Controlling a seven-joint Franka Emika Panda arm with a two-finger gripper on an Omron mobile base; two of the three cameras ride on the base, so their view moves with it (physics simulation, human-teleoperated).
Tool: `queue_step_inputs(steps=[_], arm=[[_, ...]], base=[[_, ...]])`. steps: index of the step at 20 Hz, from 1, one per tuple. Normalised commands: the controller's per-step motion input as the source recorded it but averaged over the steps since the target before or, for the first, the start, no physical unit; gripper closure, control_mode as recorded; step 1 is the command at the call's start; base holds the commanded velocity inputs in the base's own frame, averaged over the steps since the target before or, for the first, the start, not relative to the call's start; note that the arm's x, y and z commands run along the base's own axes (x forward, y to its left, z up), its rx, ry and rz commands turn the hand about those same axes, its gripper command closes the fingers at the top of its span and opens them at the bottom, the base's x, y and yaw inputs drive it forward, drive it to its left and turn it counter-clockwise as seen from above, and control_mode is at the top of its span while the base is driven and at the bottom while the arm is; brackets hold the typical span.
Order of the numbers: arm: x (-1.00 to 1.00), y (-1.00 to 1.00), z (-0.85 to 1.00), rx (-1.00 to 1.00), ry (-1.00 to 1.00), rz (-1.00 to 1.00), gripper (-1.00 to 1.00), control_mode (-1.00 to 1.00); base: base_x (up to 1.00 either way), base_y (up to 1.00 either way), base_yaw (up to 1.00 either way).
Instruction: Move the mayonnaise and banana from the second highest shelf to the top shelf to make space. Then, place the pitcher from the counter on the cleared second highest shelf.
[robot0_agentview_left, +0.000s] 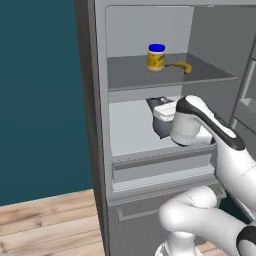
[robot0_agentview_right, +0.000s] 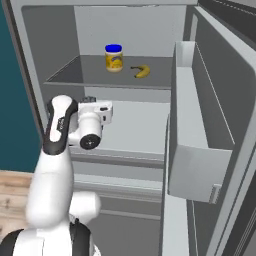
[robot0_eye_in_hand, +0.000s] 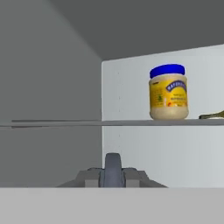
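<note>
I have the gripper (robot0_eye_in_hand: 113, 173) clamped on the pitcher (robot0_agentview_left: 161, 118), whose rim shows bottom centre of the hand view. It hangs over the second highest shelf (robot0_agentview_left: 131, 131); mayonnaise (robot0_agentview_left: 156, 57) and banana (robot0_agentview_left: 183, 66) sit above.

A grey fridge cabinet (robot0_agentview_left: 100, 125) stands open, its side wall running down the middle left of the left base view. Its pale back wall (robot0_agentview_right: 130, 25) fills the upper centre of the right base view. The open fridge door (robot0_agentview_right: 225, 125) takes up the right side of that view, and a pale grey door bin (robot0_agentview_right: 197, 170) hangs on its inner face, upright, with a small dark mark near its lower right corner. Below the shelves, a grey drawer front (robot0_agentview_left: 160, 167) crosses the lower centre of the left base view. A teal wall (robot0_agentview_left: 40, 100) fills the left side there, above a wooden plank floor (robot0_agentview_left: 45, 225) at lower left.
</note>
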Motion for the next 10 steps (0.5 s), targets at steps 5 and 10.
queue_step_inputs(steps=[5,10], arm=[[0.17,0.00,-0.52,0.00,-0.17,0.03,1.00,-1.00],[0.00,0.00,-0.41,0.02,-0.42,0.04,1.00,-1.00]], base=[[0.00,0.00,0.00],[0.00,0.00,0.00]])
